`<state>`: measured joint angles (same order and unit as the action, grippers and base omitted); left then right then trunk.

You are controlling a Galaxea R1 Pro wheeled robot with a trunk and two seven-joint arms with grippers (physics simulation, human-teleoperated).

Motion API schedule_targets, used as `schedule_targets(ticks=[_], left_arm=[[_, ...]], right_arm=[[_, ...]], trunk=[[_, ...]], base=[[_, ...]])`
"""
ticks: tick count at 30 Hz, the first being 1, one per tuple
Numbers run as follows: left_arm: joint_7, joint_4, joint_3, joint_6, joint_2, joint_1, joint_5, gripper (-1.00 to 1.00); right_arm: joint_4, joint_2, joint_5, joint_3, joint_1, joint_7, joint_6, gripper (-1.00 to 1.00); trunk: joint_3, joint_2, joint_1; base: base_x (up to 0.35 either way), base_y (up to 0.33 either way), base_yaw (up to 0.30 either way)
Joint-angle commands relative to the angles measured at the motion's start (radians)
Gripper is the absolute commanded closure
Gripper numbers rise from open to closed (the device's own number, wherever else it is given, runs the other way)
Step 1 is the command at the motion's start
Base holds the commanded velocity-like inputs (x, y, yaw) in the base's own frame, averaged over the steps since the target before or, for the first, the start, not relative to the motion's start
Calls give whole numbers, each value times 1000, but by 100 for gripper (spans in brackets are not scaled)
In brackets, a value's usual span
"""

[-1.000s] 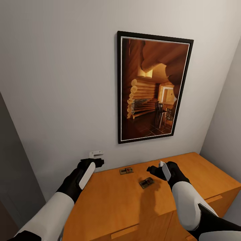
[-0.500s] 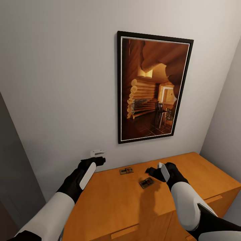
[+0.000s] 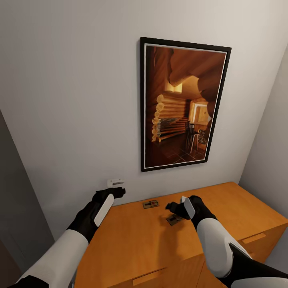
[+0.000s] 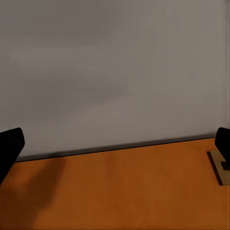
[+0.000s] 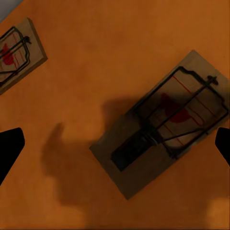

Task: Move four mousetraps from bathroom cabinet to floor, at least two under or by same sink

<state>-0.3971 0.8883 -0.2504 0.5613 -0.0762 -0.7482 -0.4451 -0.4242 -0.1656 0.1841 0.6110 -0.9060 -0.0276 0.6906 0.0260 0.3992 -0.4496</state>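
**Right arm poised over a trap on the cabinet top**

The right gripper hangs directly above the nearer flat tan-wood mousetrap with dark wire spring and red spot, fingers spread wide and holding nothing, apparently lined up to straddle the board for a pick. That trap lies flat on the orange-brown wooden cabinet, partly hidden beneath the hand in the head view. A second mousetrap rests farther back, near the wall. The left gripper hovers at the cabinet's rear left edge, released and empty, seemingly waiting. Behind hangs a black-framed log-cabin picture.
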Motion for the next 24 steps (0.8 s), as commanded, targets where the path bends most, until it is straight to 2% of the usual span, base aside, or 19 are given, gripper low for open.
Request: schedule_targets(ticks=[1, 11, 24], left_arm=[[-9, 1, -3, 2, -1, 0, -10, -100], [-8, 1, -4, 2, -5, 0, -12, -100], [-8, 1, -5, 2, -8, 0, -12, -100]], right_arm=[[-2, -6, 7, 7, -1, -3, 4, -100], [25, -9, 8, 7, -1, -51, -91, -100], [31, -9, 14, 11, -1, -139, -117, -100]], trunk=[[-1, 1, 0], [-1, 1, 0], [-1, 1, 0]], base=[[0, 0, 0], [0, 0, 0], [0, 0, 0]])
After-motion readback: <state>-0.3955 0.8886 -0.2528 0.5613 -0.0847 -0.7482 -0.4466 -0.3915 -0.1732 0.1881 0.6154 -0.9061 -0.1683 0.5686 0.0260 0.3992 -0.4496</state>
